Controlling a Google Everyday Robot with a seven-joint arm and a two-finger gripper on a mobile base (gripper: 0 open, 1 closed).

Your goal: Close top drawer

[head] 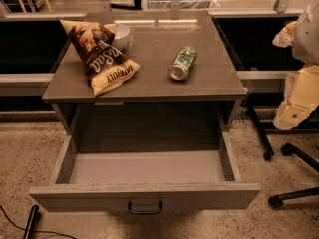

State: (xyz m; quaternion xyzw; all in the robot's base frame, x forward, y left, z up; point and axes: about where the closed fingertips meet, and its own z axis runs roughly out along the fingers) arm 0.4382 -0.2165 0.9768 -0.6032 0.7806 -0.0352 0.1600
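Observation:
The top drawer point(144, 195) is pulled far out of the grey cabinet toward the camera. Its flat grey front panel carries a small dark bail handle point(145, 208) at the centre. The inside of the drawer point(144, 167) looks bare. My gripper point(295, 108), on cream-white arm parts, is at the right edge of the camera view. It is beside the cabinet, above and to the right of the drawer front, and well apart from both the drawer and the handle. The lower drawers are hidden below the open drawer.
On the cabinet top point(149, 81) lie a brown chip bag point(102, 59), a white bowl point(121, 34) behind it and a green can point(182, 62) on its side. Black chair legs with castors point(294, 173) stand on the floor at right. A dark cable point(31, 222) lies at bottom left.

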